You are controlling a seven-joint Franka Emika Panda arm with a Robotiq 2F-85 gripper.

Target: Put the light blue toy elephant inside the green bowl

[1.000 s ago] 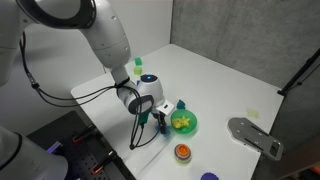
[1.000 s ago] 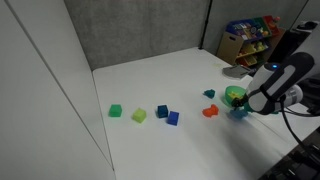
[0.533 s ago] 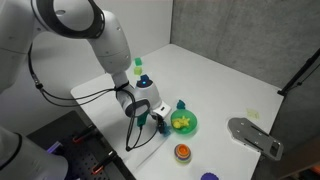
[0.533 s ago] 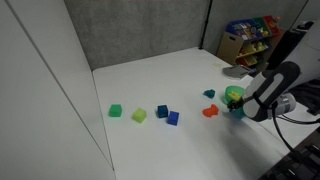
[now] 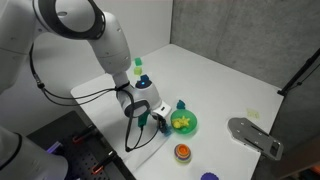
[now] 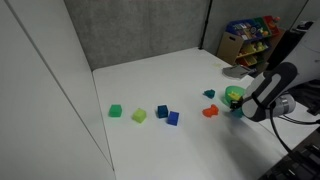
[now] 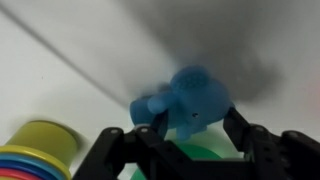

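Light blue toy elephant (image 7: 185, 100), a lumpy little plastic figure, fills the middle of the wrist view, resting on the white counter (image 7: 60, 70). The gripper (image 7: 196, 116) is closing on it, one black finger (image 7: 150, 135) at each flank, not yet gripping. Beneath the toy, between the fingers, a patch of the small round bright green bowl (image 7: 200, 156) shows. A yellow-topped stack of coloured rings (image 7: 38, 150) sits in the lower corner.

In an exterior view the green bowl (image 5: 192, 128) has a yellow piece (image 5: 181, 122) lying inside it, and the gripper (image 5: 160, 119) hangs just beside the rim on the arm's side. At that size the light blue toy elephant cannot be made out clearly. A darker teal-blue upright toy (image 5: 181, 105) stands just beside the bowl's far rim, and an orange-red round object (image 5: 182, 152) lies near it on the other side.

In an exterior view the bowl (image 6: 234, 96) and the gripper (image 6: 240, 108) are close to one edge of the counter (image 6: 150, 80), with the orange-red object (image 6: 210, 111) and the teal toy (image 6: 209, 94) close by. A green cube (image 6: 115, 111), a yellow-green cube (image 6: 139, 116) and two dark blue cubes (image 6: 167, 115) lie in a loose row well apart from the bowl. Beyond them the counter runs bare to the grey back wall (image 6: 140, 30)
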